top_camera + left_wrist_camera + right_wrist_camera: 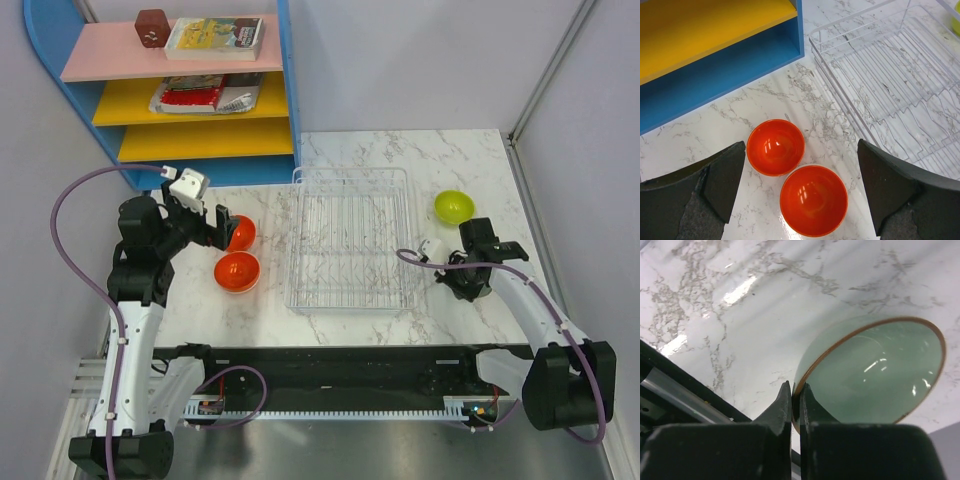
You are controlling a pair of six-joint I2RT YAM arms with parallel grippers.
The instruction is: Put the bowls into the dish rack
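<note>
The wire dish rack (348, 240) sits mid-table with nothing in it; it also shows in the left wrist view (890, 75). Two orange bowls (241, 232) (237, 271) sit side by side left of it. My left gripper (222, 232) hangs open above them, its fingers on either side of both bowls (775, 147) (813, 200). A yellow-green bowl (454, 206) sits right of the rack. My right gripper (795, 390) is shut on the brown-edged rim of a pale green bowl (875, 375), tilted over the table right of the rack. In the top view that bowl is mostly hidden by the arm.
A blue shelf unit (180, 90) (715, 65) with pink and yellow boards, books and a small box stands at the back left, close behind the orange bowls. Grey walls close in the right side. The table's near edge runs just below the right gripper.
</note>
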